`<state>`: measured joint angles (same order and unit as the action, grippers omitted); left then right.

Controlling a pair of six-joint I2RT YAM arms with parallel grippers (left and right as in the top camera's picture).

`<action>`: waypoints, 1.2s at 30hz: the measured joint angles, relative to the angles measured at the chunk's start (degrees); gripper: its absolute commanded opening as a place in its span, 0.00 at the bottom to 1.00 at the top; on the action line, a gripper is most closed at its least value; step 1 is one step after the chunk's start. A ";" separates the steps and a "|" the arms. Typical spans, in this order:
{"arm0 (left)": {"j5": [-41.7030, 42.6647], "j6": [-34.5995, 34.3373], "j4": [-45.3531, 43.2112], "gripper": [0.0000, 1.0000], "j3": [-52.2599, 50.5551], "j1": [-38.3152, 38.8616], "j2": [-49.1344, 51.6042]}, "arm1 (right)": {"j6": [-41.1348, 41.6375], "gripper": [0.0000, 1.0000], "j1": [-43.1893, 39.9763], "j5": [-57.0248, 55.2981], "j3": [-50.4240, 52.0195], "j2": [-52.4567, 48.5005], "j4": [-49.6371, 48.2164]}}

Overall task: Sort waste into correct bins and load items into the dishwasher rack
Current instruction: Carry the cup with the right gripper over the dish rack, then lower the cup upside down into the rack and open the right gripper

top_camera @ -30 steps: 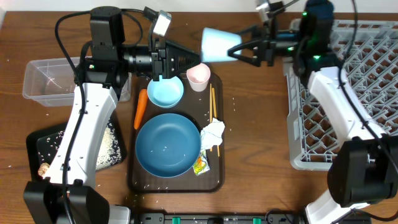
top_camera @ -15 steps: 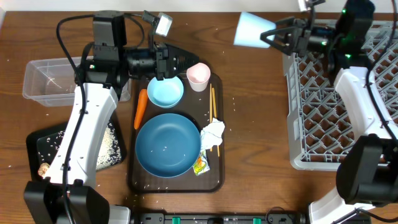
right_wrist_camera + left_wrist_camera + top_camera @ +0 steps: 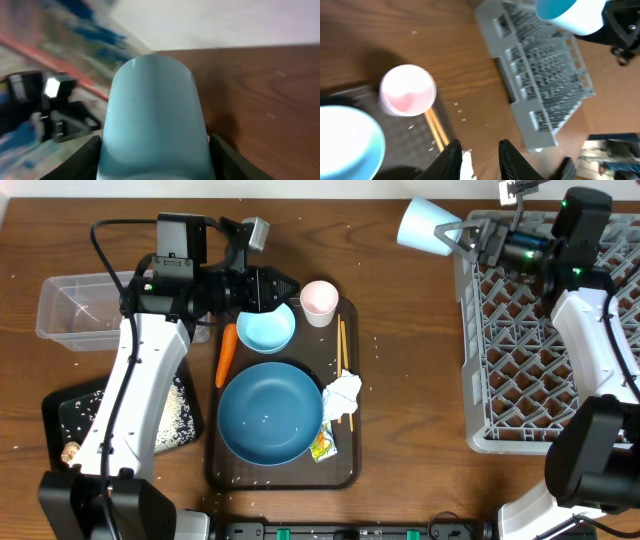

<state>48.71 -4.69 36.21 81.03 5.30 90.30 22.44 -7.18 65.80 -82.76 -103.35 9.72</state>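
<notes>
Two grippers checked. My right gripper [image 3: 470, 238] is clamped on the blue cup [image 3: 428, 225]; in the right wrist view a finger [image 3: 82, 161] shows at either side of the cup's wall. The cup lies on its side in the grip, mouth pointing away from me to my left, raised off the table just outside the far left corner of the rack [image 3: 478, 360]. It rests on nothing that I can see.

My left gripper [image 3: 285, 283] carries nothing. Its fingers [image 3: 451, 156] stand a little apart with table and part of the napkin showing between them. It hangs above the far end of the brown tray [image 3: 345, 470], between the bowl [image 3: 265, 327] and the pink cup [image 3: 319, 301]; it touches neither.

On the brown tray: bowl and pink cup at the far end, plate [image 3: 270, 412] nearer, carrot [image 3: 227, 352] along the left edge, chopsticks [image 3: 342, 355] along the right, napkin [image 3: 342, 395] and wrapper [image 3: 322, 444] beside the plate's right rim.

Left of it: tub [image 3: 75, 310], then black tray [image 3: 60, 415] with a brown lump [image 3: 70, 450]. Rice [image 3: 180, 415] lies just under my left arm.
</notes>
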 measured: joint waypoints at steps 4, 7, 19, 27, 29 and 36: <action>-3.69 0.00 0.92 0.26 0.00 0.00 0.00 | -4.13 0.52 -0.48 -9.07 -0.72 0.02 9.64; -5.99 -0.02 1.09 0.26 0.00 0.00 0.00 | -7.32 0.52 -0.52 -17.09 -3.13 0.17 19.67; -10.82 0.00 1.20 0.26 0.00 0.00 0.00 | -12.20 0.47 -0.52 -53.16 -21.68 5.51 43.74; -11.45 0.00 1.27 0.26 0.00 0.00 0.00 | -12.22 0.47 -0.52 -64.83 -22.08 3.67 46.23; -11.45 -0.02 1.36 0.26 0.00 0.00 0.00 | -12.22 0.48 -0.52 -65.85 -22.08 2.29 46.75; -11.63 0.00 2.95 0.26 0.00 0.00 0.00 | -12.22 0.45 -0.52 -66.93 -22.08 -2.89 52.06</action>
<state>37.08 -4.69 39.16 81.03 5.30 90.30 10.22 -7.70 -1.13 -104.84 -106.24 61.78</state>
